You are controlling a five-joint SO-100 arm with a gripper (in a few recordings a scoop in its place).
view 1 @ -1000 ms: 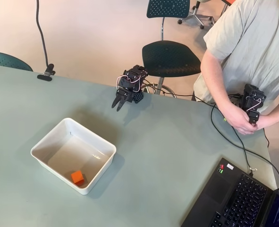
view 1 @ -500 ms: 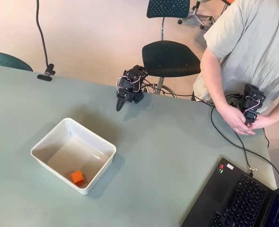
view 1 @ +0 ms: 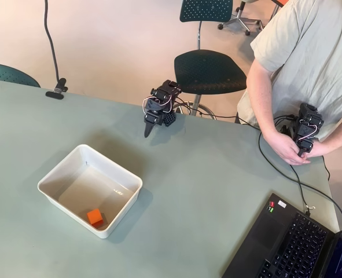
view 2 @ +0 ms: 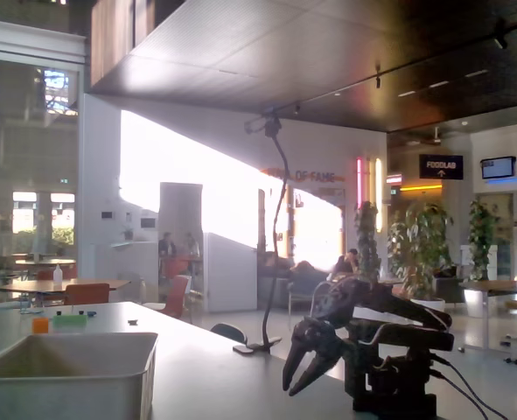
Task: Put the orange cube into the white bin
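The orange cube lies inside the white bin, close to its near wall, in the overhead view. The bin stands on the left half of the grey-green table. My black gripper hangs at the table's far edge, well apart from the bin and up to its right, pointing down at the tabletop. Its jaws are drawn together to a single point with nothing between them. In the fixed view the gripper droops toward the table at the right, and the bin's wall at the lower left hides its inside.
An open laptop sits at the table's near right corner, with a black cable running across the table to it. A person stands at the far right edge. A clamp base is fixed at the far left; chairs stand beyond the table.
The gripper's jaws, spread apart a second ago, have drawn together. The arm stayed at the table's far edge, and the cube and bin have not moved.
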